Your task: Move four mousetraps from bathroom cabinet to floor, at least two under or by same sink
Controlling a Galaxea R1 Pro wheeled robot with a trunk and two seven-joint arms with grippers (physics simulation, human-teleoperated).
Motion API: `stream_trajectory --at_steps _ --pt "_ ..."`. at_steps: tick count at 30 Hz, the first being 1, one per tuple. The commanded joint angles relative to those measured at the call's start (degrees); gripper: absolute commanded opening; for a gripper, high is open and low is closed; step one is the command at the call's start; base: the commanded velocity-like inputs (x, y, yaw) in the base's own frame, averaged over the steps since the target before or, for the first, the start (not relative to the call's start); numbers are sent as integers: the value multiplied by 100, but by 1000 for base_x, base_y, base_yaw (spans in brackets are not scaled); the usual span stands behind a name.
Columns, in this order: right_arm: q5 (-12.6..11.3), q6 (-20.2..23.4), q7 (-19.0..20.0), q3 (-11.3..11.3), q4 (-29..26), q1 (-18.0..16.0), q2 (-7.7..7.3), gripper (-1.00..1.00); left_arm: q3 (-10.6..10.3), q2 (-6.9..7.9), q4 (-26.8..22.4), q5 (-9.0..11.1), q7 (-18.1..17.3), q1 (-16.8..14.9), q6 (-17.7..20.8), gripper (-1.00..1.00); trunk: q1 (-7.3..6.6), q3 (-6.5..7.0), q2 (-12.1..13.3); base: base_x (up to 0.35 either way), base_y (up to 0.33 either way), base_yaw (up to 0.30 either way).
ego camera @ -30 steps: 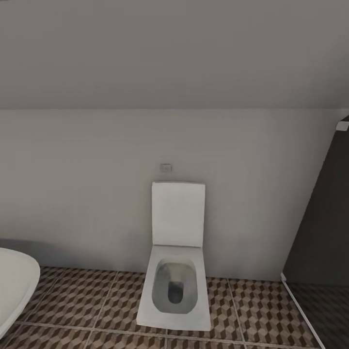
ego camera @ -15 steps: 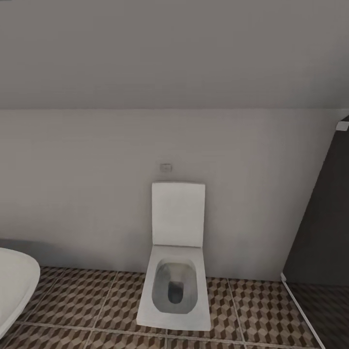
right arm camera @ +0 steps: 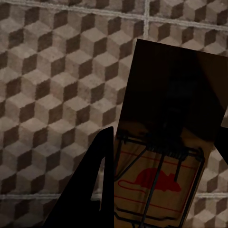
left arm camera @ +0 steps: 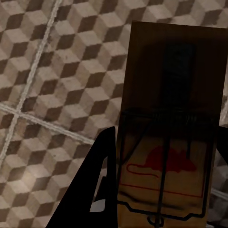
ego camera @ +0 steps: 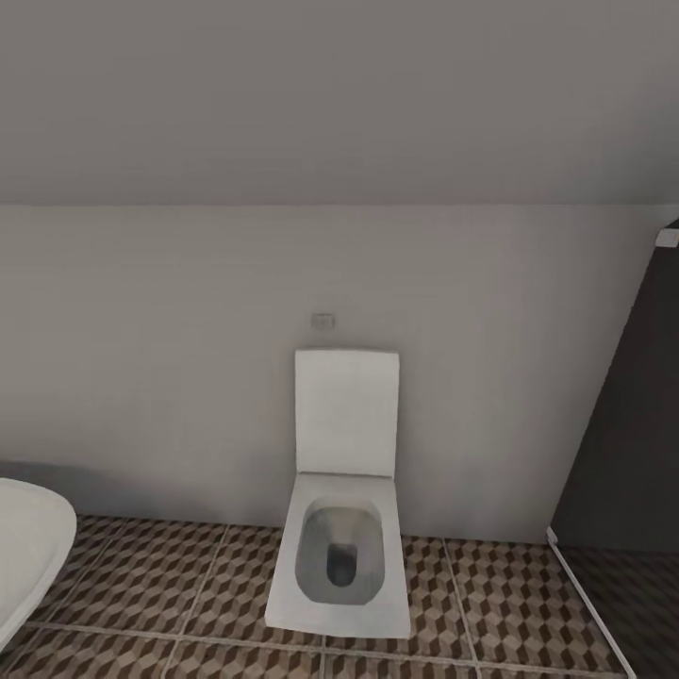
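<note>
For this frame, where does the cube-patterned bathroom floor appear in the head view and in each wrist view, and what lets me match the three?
Head view: the bathroom floor runs along the bottom, around the toilet.
Left wrist view: the floor lies behind the mousetrap that the left gripper holds.
Right wrist view: the floor lies behind the right gripper's mousetrap.
Shared landmark: the brown-and-cream cube tiles with pale grout lines.
</note>
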Motion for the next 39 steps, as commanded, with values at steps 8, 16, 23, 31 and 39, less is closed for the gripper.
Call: stream_trajectory --at_steps 8,16,23,31,39 --pt "-73 -12 10 47 -2 -3 5 -100 46 6 12 -66 27 -4 -27 -100 176 -150 -325 0 0 0" --pt "-76 13 15 47 -2 -3 4 -100 43 9 5 -66 28 -4 -37 -100 351 -294 -646 0 0 0" --pt "-58 -3 18 49 -1 -3 3 -100 38 17 -8 -66 29 -4 -39 -100 505 -419 -927 0 0 0" --pt "-53 4 19 61 5 -3 5 -100 37 18 1 -66 22 -4 -39 -100 681 -563 -1247 0 0 0" --pt "-50 3 19 65 6 -3 -4 -100 31 18 4 -66 20 -4 -39 -100 857 -706 -1568 0 0 0"
